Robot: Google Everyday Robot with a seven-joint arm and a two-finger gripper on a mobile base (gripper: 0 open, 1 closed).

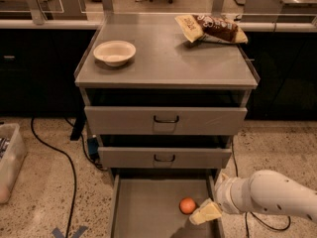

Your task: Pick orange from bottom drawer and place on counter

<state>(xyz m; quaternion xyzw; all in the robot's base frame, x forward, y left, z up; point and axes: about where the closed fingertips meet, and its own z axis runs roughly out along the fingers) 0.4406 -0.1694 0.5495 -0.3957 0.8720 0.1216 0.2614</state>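
Observation:
The orange [187, 205] lies on the flat grey floor of the open bottom drawer [143, 207], toward its right side. My gripper [204, 213] comes in from the right on a white arm and hangs low over the drawer, just right of the orange and very close to it. The grey metal counter [168, 58] tops the cabinet above the two upper drawers.
A white bowl [114, 52] sits at the counter's left and a chip bag [210, 29] at its back right. The top drawer [166, 120] and middle drawer [165, 157] stand slightly pulled out. A black cable [64, 157] and a plastic bin [9, 157] lie on the floor at left.

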